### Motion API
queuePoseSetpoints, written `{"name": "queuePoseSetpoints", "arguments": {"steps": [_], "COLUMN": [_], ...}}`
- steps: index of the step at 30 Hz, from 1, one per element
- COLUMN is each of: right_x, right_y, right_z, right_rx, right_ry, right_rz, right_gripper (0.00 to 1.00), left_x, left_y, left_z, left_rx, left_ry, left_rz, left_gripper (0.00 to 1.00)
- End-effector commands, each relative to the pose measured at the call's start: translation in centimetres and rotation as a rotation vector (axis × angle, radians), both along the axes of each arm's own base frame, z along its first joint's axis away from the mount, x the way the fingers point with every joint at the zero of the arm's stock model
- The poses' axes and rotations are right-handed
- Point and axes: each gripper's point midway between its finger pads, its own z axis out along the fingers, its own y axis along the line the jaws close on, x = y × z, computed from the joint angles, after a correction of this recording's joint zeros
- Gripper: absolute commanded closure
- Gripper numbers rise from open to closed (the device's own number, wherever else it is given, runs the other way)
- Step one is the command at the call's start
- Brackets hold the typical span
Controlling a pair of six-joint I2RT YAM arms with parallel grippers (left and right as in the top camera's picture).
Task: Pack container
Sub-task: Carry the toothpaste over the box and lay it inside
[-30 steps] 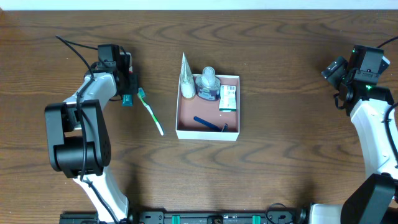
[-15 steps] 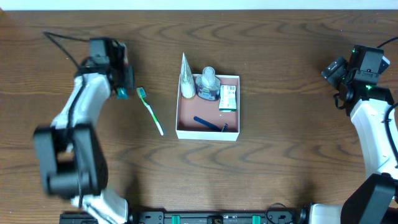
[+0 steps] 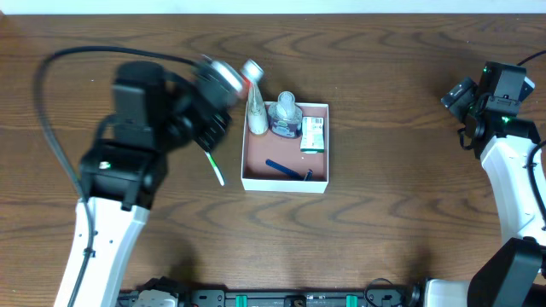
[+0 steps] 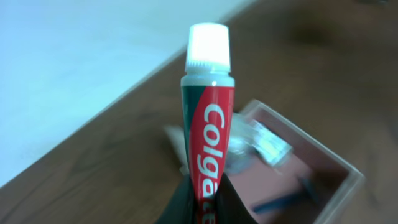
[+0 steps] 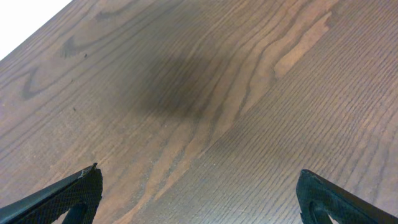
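My left gripper (image 4: 205, 199) is shut on the lower end of a red toothpaste tube (image 4: 208, 124) with a white cap, which stands upright between the jaws. From overhead the left gripper (image 3: 213, 87) is blurred and raised, just left of the container (image 3: 286, 181), and the tube (image 3: 246, 70) points at its back-left corner. The container's white wall (image 4: 323, 152) and reddish floor show behind the tube. Far to the right, my right gripper (image 5: 199, 193) is open over bare wood, also seen overhead (image 3: 457, 94).
Inside the container lie a white cone-shaped tube (image 3: 255, 109), a clear bottle (image 3: 285, 116), a green-and-white packet (image 3: 313, 134) and a blue razor (image 3: 287, 169). A green-and-white toothbrush (image 3: 217, 170) lies on the table left of the container, partly under my left arm.
My left arm has risen from the table near the toothbrush head and swung right toward the container, carrying the toothpaste tube. The right arm has not moved.
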Motion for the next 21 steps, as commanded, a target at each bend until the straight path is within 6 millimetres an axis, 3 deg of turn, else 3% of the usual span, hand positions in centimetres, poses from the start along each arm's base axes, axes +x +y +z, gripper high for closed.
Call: {"name": "queuePoseSetpoints", "arguments": {"steps": [1,5,9,15,21], "right_x": [0.0,0.0,0.0,0.0,0.0], "right_y": [-0.3,-0.3,-0.3,-0.3,-0.3], "right_z": [0.0,0.0,0.0,0.0,0.0], "right_rx": [-0.009,-0.009,-0.009,-0.009,-0.009], "right_ry": [0.002,0.003,0.003,0.002,0.002], "right_rz": [-0.006,-0.006,-0.006,-0.006,-0.006], "right_gripper": [0.01,0.01,0.01,0.01,0.01], "left_x": [-2.5,-4.8,-5.6,-4.8,-2.2], "left_y": [-3.6,-6.8,-9.5,-11.3,-11.6], "left_z": [-2.4,-5.2,-7.1,-11.8,-16.1], "left_rx": [0.164,0.252,0.263,0.341,0.419], "left_ry": [-0.079,-0.062,-0.031,0.04,0.083], "left_rz": [-0.3,-0.498,-0.586,-0.656,-0.617], "left_gripper": [0.92,0.93,0.94,0.94,0.94]}}
